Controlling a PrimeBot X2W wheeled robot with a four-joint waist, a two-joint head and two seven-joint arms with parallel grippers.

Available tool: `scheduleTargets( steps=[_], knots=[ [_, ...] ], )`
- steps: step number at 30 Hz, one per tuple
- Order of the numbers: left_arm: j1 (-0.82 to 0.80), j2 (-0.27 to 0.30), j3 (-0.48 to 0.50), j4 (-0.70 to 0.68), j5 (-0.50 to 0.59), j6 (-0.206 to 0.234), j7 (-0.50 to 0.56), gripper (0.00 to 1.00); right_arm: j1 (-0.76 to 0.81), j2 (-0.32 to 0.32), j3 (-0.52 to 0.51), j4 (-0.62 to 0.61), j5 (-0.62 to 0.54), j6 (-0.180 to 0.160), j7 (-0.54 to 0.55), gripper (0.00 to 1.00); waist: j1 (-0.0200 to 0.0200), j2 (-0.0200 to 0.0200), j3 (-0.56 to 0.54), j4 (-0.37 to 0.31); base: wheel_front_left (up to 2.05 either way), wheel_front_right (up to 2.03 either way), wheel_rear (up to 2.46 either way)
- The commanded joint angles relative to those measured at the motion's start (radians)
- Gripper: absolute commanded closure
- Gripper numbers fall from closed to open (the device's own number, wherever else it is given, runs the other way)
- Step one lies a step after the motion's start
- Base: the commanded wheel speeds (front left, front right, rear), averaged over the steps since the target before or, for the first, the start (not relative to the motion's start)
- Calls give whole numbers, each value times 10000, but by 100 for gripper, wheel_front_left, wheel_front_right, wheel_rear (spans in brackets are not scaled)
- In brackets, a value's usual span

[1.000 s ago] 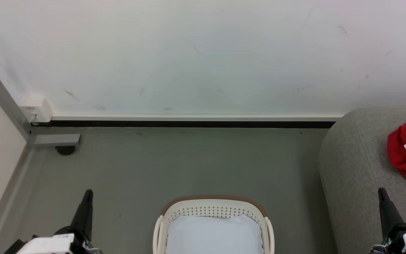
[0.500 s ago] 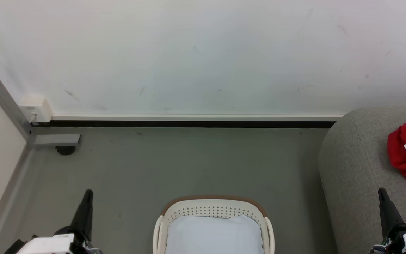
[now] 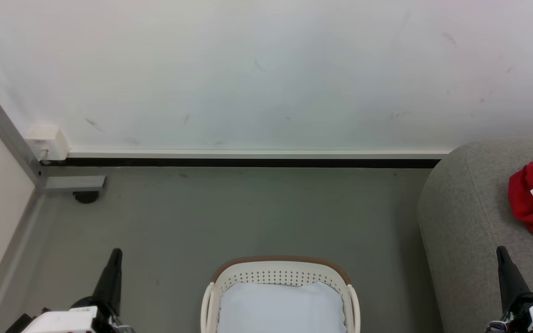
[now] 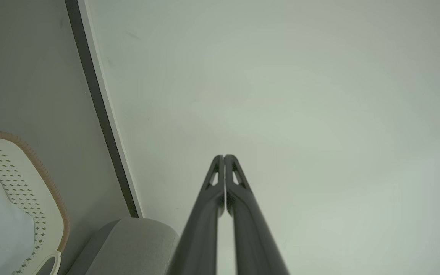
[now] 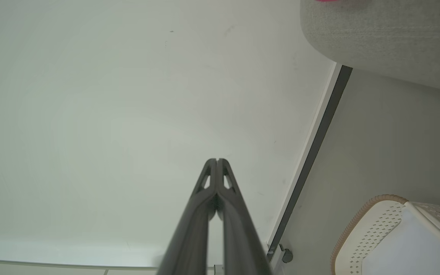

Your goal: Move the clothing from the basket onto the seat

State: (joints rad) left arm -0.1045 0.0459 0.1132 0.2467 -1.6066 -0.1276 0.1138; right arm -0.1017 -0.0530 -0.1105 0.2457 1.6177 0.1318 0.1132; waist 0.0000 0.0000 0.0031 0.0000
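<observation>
The red and white clothing [image 3: 532,199] lies bunched on the grey seat [image 3: 470,222] at the right edge of the head view. The cream basket [image 3: 278,277] with its brown rim stands on the floor at the bottom centre, showing a pale flat lining inside. My left gripper [image 3: 116,253] rests shut at the lower left, well left of the basket. My right gripper [image 3: 501,250] rests shut at the lower right, over the seat and below the clothing. In the wrist views the left gripper [image 4: 224,156] and right gripper [image 5: 217,160] each point at the wall with fingertips together and nothing between them.
A white wall with a dark skirting strip [image 3: 248,162] runs behind the grey floor [image 3: 229,212]. A grey metal post with a foot [image 3: 70,184] and a white socket box [image 3: 46,141] sit in the left corner. Basket [image 4: 21,191] and seat corner [image 4: 136,244] show beside the left fingers.
</observation>
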Motion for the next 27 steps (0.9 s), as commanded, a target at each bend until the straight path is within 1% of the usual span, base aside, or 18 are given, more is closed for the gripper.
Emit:
scheduleTargets(
  steps=[1,27],
  knots=[
    [-82,81,26,-30,-115,-57,42,100,-119,9,-45,-30,-54,-21,13,100,0,0,0,0,0,0,0],
    [-82,81,25,-31,-116,-57,41,100,-120,17,-56,-30,-69,-21,28,100,0,0,0,0,0,0,0]
  ],
)
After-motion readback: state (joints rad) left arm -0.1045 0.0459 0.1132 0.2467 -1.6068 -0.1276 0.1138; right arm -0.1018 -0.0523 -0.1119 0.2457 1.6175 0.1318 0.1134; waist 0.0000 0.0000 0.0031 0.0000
